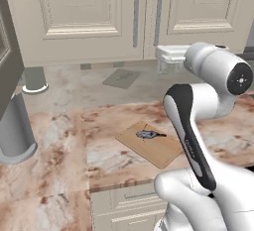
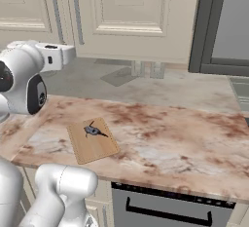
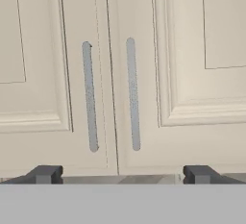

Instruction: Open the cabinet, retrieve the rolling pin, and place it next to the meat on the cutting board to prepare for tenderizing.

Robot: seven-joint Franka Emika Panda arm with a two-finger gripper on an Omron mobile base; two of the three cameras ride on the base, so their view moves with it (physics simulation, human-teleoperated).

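1. The cabinet (image 3: 120, 74) is the one container here, and both its raised-panel doors are shut, so nothing of its inside can be seen.
2. The gripper (image 3: 122, 174) faces the doors head-on with its jaws spread wide and nothing between them; the two dark fingertips (image 3: 44, 174) stand well apart, level with the cabinet's bottom edge.
3. Straight ahead of the gripper, on either side of the seam between the doors, hang the left grey bar handle (image 3: 89, 95) and the right grey bar handle (image 3: 132, 93), both upright and untouched.
4. The rolling pin cannot be made out anywhere; if it is in the cabinet, the closed doors hide it.
5. In the left base view the arm's white elbow covers part of the counter (image 1: 59, 126) and the hand itself is half hidden behind it.
6. Below and behind the gripper, the cutting board (image 2: 92, 143) lies flat on the marbled counter: thin, tan, with darker edges.
7. The meat (image 2: 94, 131) rests on the board's far half, a small grey-blue lump with a thin dark tail.
8. The grey shape under the cabinet is the cutting board's reflection in the shiny back wall.
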